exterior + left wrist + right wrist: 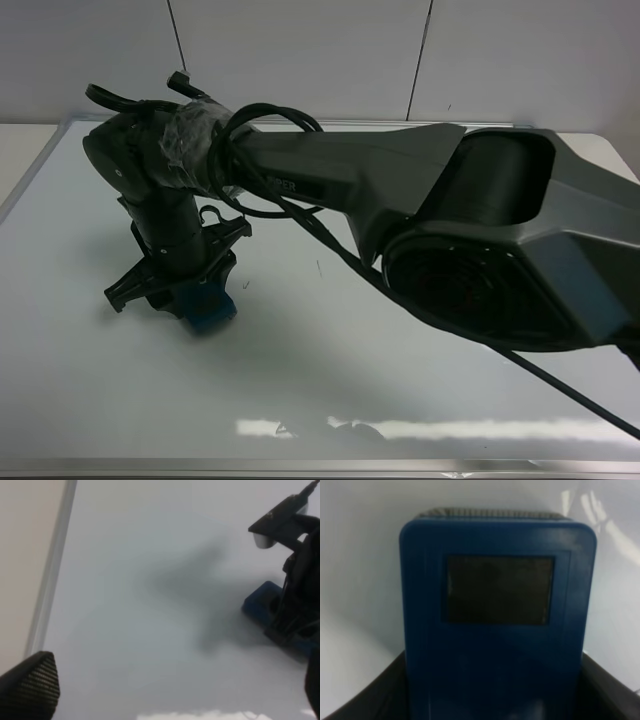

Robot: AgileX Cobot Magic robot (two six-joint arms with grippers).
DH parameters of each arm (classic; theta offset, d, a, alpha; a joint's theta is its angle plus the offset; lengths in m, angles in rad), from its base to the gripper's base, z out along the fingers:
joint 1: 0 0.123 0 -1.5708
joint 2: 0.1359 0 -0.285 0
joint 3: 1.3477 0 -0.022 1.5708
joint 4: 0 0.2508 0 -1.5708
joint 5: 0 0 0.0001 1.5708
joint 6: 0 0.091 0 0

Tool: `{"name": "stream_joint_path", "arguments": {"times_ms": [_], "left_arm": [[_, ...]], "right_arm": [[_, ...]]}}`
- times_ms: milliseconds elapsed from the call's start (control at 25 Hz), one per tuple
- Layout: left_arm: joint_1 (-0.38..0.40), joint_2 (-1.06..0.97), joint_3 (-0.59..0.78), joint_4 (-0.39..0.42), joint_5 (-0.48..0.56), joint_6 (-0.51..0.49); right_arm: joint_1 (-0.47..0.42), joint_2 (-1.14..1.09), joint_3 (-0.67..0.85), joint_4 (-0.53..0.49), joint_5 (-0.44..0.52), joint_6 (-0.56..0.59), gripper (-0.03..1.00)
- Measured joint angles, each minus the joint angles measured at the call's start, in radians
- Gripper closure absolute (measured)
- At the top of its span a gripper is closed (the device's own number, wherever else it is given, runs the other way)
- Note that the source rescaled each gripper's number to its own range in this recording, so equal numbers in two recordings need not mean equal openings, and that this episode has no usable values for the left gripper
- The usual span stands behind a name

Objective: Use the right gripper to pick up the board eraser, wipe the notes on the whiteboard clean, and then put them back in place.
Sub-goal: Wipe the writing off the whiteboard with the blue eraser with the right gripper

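The right gripper point(190, 288) reaches across to the left part of the whiteboard point(110, 380) and is shut on the blue board eraser point(213, 310), which rests against the board surface. In the right wrist view the eraser point(497, 620) fills the frame, with a dark grey patch on top, held between black fingers point(607, 692). The left wrist view shows the eraser point(259, 605) under the right gripper point(292, 615). Of the notes, only a thin black stroke point(318, 266) and a tiny mark show on the board. The left gripper point(170, 685) hangs open above the board.
The board's silver frame point(300, 466) runs along the near edge and also shows in the left wrist view point(52, 570). The right arm's thick grey body point(480, 240) and its black cables point(330, 235) hide the board's right-centre. A beige table point(22, 545) lies beyond the frame.
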Motion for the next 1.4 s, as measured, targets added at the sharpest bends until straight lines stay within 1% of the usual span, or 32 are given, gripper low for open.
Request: {"name": "stream_joint_path", "arguments": {"times_ms": [640, 760, 1040, 1200, 1320, 1400], "left_arm": [[0.0, 0.0, 0.0, 0.0, 0.0, 0.0], [0.0, 0.0, 0.0, 0.0, 0.0, 0.0], [0.0, 0.0, 0.0, 0.0, 0.0, 0.0], [0.0, 0.0, 0.0, 0.0, 0.0, 0.0], [0.0, 0.0, 0.0, 0.0, 0.0, 0.0], [0.0, 0.0, 0.0, 0.0, 0.0, 0.0]], "right_arm": [[-0.001, 0.015, 0.0, -0.02, 0.0, 0.026, 0.97], [-0.004, 0.011, 0.022, -0.02, -0.014, 0.026, 0.97], [-0.036, -0.032, 0.12, -0.027, -0.045, 0.054, 0.97], [-0.068, -0.074, 0.199, -0.058, -0.043, 0.077, 0.97], [-0.094, -0.119, 0.295, -0.068, -0.093, 0.093, 0.97], [-0.112, -0.151, 0.377, -0.068, -0.144, 0.115, 0.97]]}}
